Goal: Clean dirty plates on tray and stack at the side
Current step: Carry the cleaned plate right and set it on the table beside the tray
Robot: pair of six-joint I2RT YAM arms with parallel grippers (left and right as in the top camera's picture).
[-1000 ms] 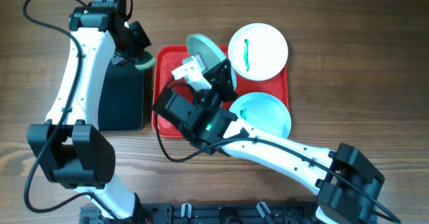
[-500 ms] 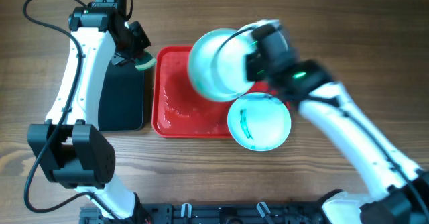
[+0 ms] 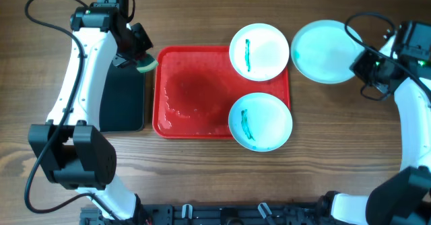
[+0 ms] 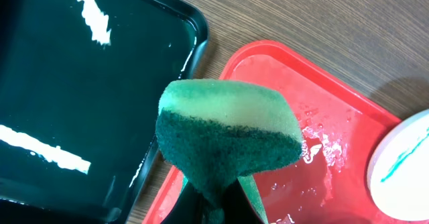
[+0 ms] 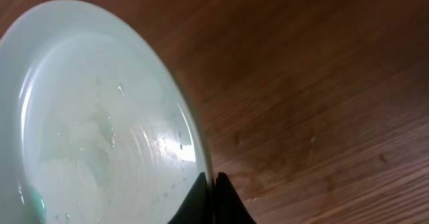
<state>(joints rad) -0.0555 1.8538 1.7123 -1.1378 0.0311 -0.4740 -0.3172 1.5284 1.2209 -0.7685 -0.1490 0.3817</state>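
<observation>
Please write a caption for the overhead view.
Right gripper holds an aqua plate beside the red tray bearing two green-streaked plates; left gripper grips a sponge.

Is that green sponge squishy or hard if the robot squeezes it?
Probably squishy: the sponge bunches narrow where the left gripper clamps it. Likely light too, since that small pinch holds it up. It may be soggy and drip, as the red tray below looks wet.

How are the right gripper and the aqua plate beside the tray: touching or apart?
Touching. The right wrist view shows the right gripper pinching the rim of the aqua plate.
</observation>
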